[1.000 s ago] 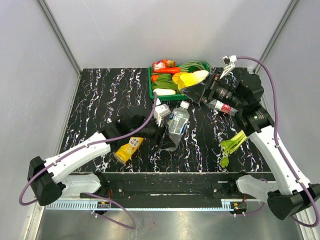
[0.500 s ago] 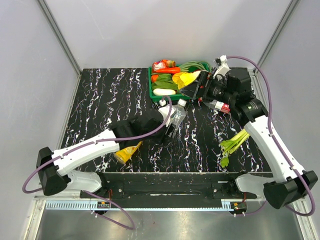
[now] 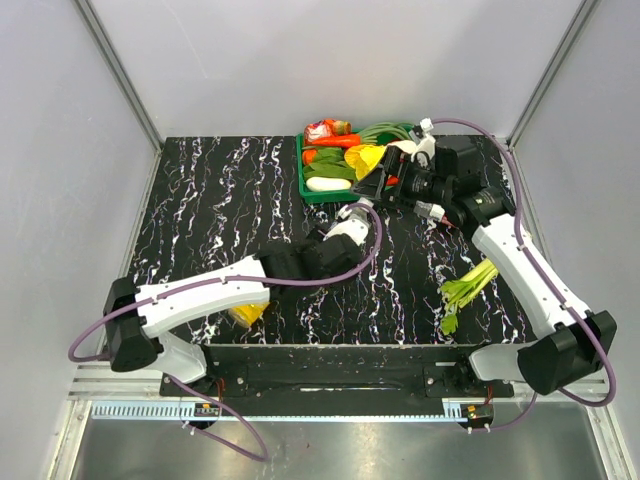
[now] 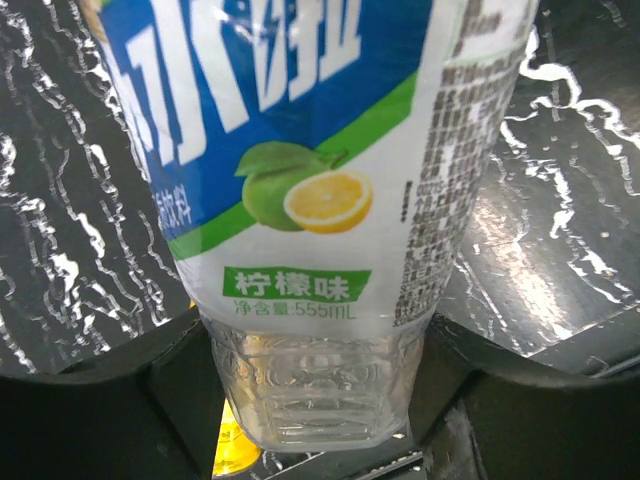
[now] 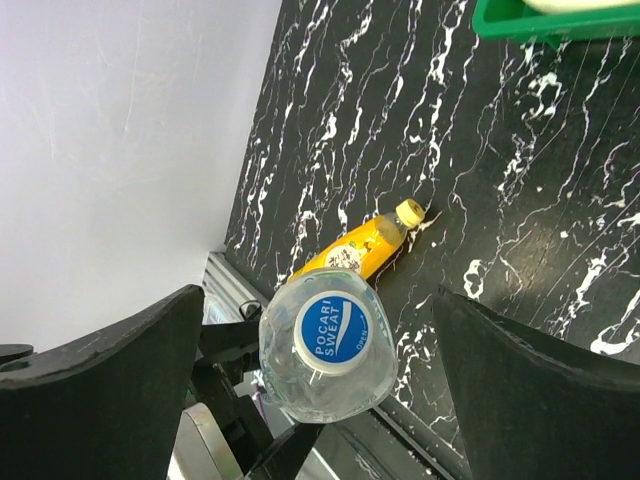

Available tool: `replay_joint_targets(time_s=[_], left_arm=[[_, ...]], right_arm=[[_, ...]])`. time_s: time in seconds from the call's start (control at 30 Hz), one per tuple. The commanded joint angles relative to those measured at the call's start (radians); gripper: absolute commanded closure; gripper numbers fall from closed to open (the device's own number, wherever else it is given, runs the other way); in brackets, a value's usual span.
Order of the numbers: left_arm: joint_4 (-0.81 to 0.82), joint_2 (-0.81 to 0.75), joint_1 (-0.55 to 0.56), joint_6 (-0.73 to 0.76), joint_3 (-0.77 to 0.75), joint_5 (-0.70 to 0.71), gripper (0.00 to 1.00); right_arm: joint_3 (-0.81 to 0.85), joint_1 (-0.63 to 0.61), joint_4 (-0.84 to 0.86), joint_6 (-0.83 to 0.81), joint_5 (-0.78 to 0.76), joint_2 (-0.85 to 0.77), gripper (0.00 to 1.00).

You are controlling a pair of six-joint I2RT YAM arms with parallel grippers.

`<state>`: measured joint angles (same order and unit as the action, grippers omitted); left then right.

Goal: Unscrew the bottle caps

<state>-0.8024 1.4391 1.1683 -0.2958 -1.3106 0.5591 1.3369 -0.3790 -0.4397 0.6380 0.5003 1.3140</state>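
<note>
Black marbled table lies below. The blue cap sits on the clear water bottle, facing the right claw, spread wide and touching nothing. The left claw pinches that bottle near its bottom. An orange juice bottle lies on the table.

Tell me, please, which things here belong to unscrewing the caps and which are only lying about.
For the job:
- clear plastic water bottle
- round blue screw cap on it
- orange plastic juice bottle
- small yellow cap on it
- small clear bottle with a red label

Only lying about:
- green plastic tray
- mixed vegetables in it
- loose bunch of green stalks
</note>
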Motion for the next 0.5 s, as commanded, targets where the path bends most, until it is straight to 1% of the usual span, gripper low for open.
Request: replay_joint_targets(time_s=[0.0,0.17,0.3,0.37,0.47], left_arm=[[-0.055,0.032,0.017,-0.012,-0.07,0.145,0.68],[-0.057,0.047,0.025,-0.009,-0.078,0.148,0.68],[-0.055,0.047,0.028,-0.014,-0.075,0.157,0.68],[-0.057,0.046,0.028,-0.019,-0.072,0.162,0.68],[-0.057,0.044,0.028,-0.025,-0.07,0.16,0.69]], right_arm=[[0.025,-0.004,0.004,0.034,0.064,0.037,0.03],[0.012,-0.004,0.006,0.046,0.057,0.036,0.17],[0.011,-0.004,0.006,0.051,0.057,0.04,0.36],[0.013,-0.004,0.006,0.051,0.069,0.048,0.42],[0.01,-0.004,0.007,0.049,0.078,0.051,0.47]])
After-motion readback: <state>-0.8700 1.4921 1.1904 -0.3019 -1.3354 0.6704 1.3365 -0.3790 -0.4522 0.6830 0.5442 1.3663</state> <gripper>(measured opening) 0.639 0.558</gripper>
